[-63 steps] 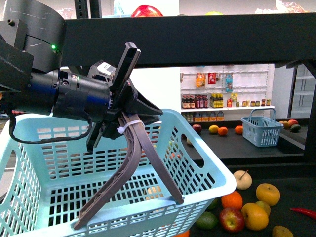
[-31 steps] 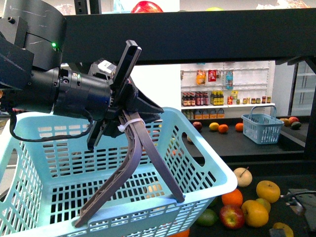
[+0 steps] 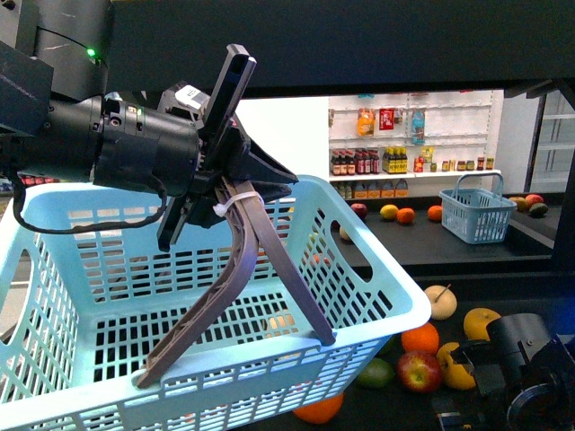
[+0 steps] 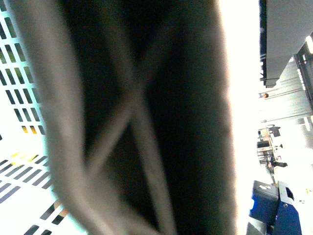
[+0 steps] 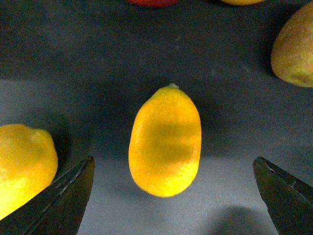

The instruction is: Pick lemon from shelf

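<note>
Lemon (image 5: 165,142) lies on the shelf (image 5: 146,44), centred between your right gripper's (image 5: 173,159) wide-open fingers (image 5: 63,200). They flank it at 3 and 9 o'clock, and its long axis runs 12 to 6.

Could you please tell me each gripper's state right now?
Left gripper: at top of handle of light blue plastic basket; grip cannot be told.
Right gripper: open, straddling oval yellow lemon, not touching.
</note>
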### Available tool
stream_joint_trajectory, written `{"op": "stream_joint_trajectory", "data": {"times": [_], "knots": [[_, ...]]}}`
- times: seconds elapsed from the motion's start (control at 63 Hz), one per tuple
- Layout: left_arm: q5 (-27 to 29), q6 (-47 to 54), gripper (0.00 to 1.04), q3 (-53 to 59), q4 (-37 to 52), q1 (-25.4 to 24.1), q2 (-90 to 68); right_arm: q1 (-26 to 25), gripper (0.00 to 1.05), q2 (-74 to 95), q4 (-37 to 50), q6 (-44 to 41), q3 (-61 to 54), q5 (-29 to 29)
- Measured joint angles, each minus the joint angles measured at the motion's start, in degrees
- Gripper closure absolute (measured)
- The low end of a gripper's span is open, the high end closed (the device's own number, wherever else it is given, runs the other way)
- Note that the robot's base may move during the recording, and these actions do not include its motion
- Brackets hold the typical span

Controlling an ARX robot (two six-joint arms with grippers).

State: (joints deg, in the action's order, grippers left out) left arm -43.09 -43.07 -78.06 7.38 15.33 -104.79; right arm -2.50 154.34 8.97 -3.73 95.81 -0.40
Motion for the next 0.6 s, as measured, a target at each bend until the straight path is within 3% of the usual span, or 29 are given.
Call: {"op": "stream_joint_trajectory", "data": {"times": [0.603], "knots": [[0.00, 0.00, 0.93, 0.00, 0.00, 0.00, 0.00, 0.81, 0.07, 9.51, -7.30, 2.93, 13.03, 0.00]]}}
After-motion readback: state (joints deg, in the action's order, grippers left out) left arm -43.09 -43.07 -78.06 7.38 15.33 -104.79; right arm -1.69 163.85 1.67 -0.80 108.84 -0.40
